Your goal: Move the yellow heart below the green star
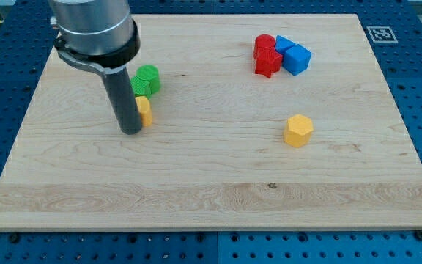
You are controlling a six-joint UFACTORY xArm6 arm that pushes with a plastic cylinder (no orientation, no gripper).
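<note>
Tool tip touching yellow heart's left.

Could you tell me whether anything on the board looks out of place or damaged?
Nothing stands out. My tip rests against the yellow block just below the green blocks; the red and blue blocks and the yellow hexagon sit intact.

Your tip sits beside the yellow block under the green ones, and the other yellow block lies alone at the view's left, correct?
Not quite: the other yellow block lies alone at the view's right, as the camera view shows. My tip does sit beside the yellow block under the green ones.
</note>
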